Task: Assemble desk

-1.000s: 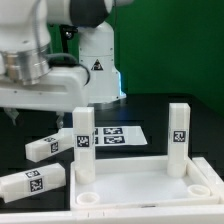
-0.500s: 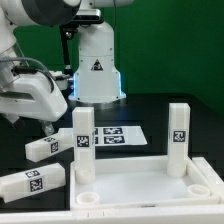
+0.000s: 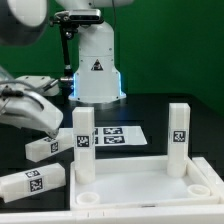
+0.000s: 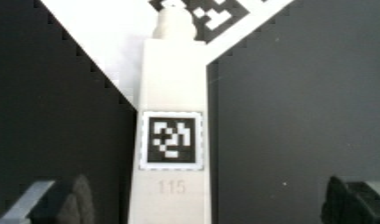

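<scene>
Pincer (image 4: 201, 198): released and spread wide, though not fully, grasping nothing; it hangs over the back loose leg (image 4: 169, 120), one finger on either side.
fingers (image 4: 54, 200): only the dark tips show at the edges of the wrist view, well apart from each other, with a dark gap between each tip and the leg; neither touches it.
arm (image 3: 28, 100): white, reaches in from the exterior view's left, low over the black table (image 3: 150, 110).
front loose leg (image 3: 30, 182): lies flat at the exterior view's far left, tag facing up, just beside the desk top's left edge.
back loose leg (image 3: 45, 147): lies flat on the table under the pincer, tag facing up; in the wrist view it runs lengthwise between the fingers, its far end pointing toward the marker board.
left upright leg (image 3: 83, 140): stands in the desk top's far left corner, tag facing the camera.
robot base (image 3: 97, 65): white, stands at the back of the table, behind the marker board.
marker board (image 3: 115, 133): flat on the table behind the desk top, seen between the two upright legs.
right upright leg (image 3: 178, 135): stands in the desk top's far right corner, tag facing the camera.
desk top (image 3: 130, 190): lies flat at the front of the table; round sockets show at its two near corners.
</scene>
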{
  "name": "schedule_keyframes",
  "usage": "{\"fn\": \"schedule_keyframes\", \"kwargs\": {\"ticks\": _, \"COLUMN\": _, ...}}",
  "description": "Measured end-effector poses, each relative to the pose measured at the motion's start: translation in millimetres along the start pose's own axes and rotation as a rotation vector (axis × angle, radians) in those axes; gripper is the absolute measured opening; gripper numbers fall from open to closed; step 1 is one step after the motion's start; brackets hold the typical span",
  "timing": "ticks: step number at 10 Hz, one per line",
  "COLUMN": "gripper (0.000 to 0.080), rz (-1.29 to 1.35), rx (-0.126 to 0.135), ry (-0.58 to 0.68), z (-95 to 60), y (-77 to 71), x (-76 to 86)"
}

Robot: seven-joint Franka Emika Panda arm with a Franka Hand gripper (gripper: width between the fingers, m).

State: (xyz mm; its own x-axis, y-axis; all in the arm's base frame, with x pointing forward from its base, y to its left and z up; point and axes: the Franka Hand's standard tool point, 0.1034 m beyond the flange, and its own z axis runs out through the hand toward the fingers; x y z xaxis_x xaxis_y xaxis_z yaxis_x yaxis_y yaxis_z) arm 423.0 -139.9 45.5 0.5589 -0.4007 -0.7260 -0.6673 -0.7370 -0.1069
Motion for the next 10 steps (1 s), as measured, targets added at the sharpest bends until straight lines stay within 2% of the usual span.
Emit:
{"fn": "schedule_keyframes", "kwargs": {"ticks": 3, "gripper": 0.0648, "rz": 0.013, "rx": -0.002, "ry": -0.175, "z": 5.1, "y": 3.4, "x": -0.1}}
{"fn": "schedule_keyframes", "kwargs": {"ticks": 5, "gripper": 0.0648, "rz": 0.017, "rx": 0.0, "ry": -0.165, "z": -1.1, "y": 5.5, "x": 23.0}}
{"fn": "schedule_keyframes", "kwargs": {"ticks": 7, "gripper": 0.0648, "rz": 0.041, "rx": 0.009, "ry": -0.197, "z": 16.2, "y": 14.3, "x": 28.1}}
{"fn": "schedule_keyframes", "kwargs": {"ticks": 9, "gripper": 0.0648, "rz": 0.073, "rx": 0.055, "ry": -0.262, "z": 30.1, "y": 19.8, "x": 25.0}}
{"fn": "schedule_keyframes", "kwargs": {"ticks": 10, "gripper": 0.0648, "rz": 0.078, "rx": 0.053, "ry": -0.28, "z": 34.3, "y": 20.5, "x": 23.6}}
